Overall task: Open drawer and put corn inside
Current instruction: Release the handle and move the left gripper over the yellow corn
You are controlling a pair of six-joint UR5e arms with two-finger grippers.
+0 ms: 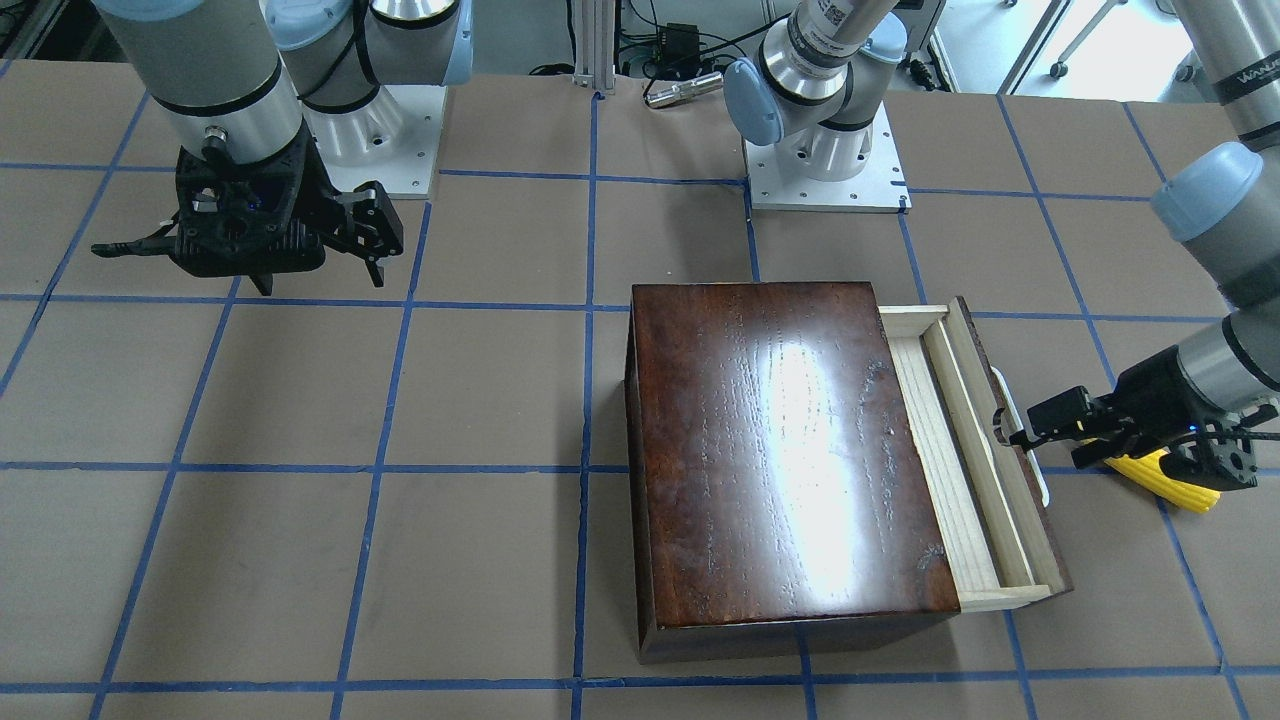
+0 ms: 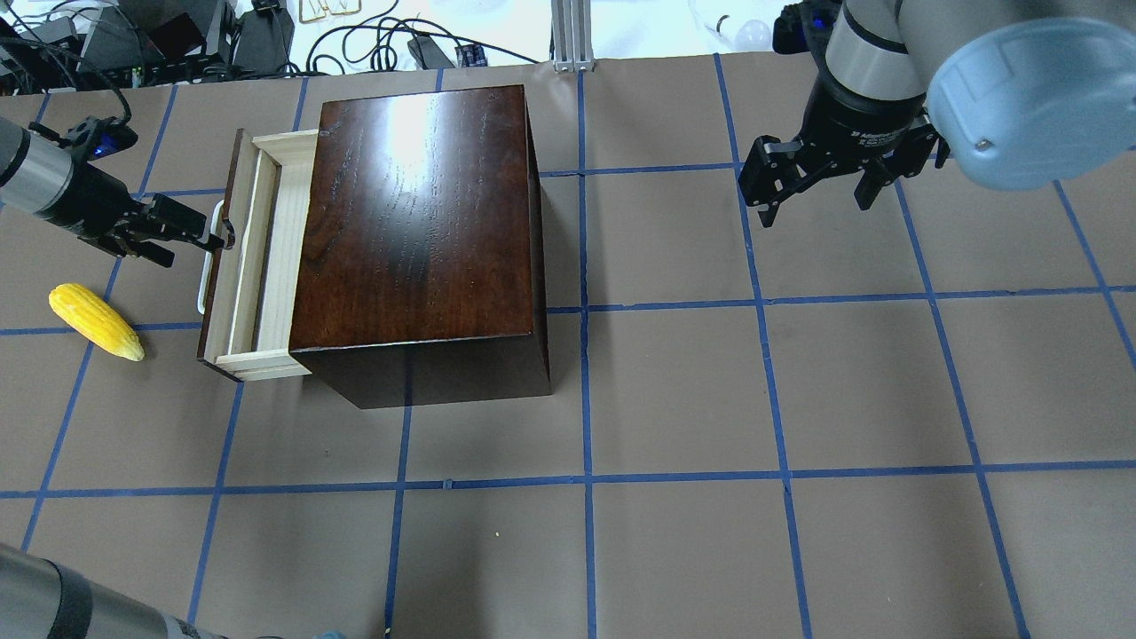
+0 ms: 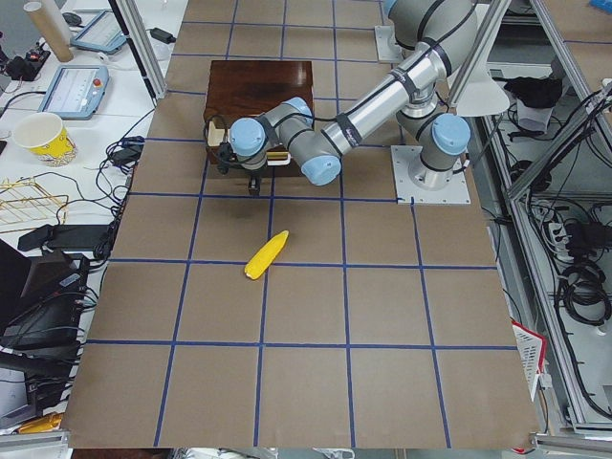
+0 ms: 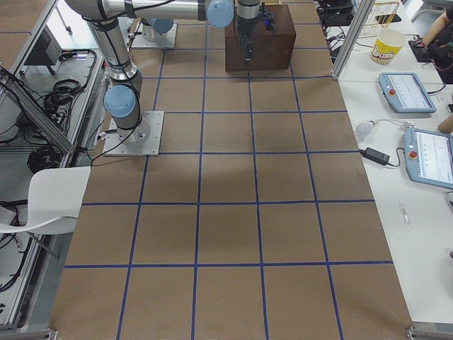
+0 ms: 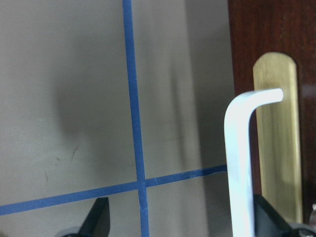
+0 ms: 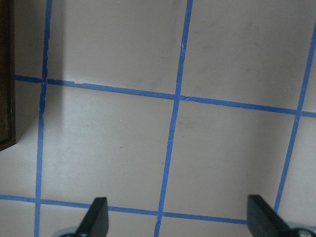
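The drawer (image 2: 264,257) stands partly pulled out of the dark wooden box (image 2: 426,222), with its pale-wood tray showing and empty. Its white bar handle (image 2: 205,282) faces left. My left gripper (image 2: 197,234) is open at the handle; in the left wrist view the handle (image 5: 240,163) runs between the fingers, close to the right one (image 5: 269,219). The yellow corn (image 2: 96,321) lies on the table left of the drawer, partly hidden under my left wrist in the front view (image 1: 1178,484). My right gripper (image 2: 816,206) is open and empty, above the table far right of the box.
The table is brown with a blue tape grid (image 2: 586,479). The two arm bases (image 1: 825,160) stand at the robot's side of the table. Cables and gear lie beyond the far edge (image 2: 177,35).
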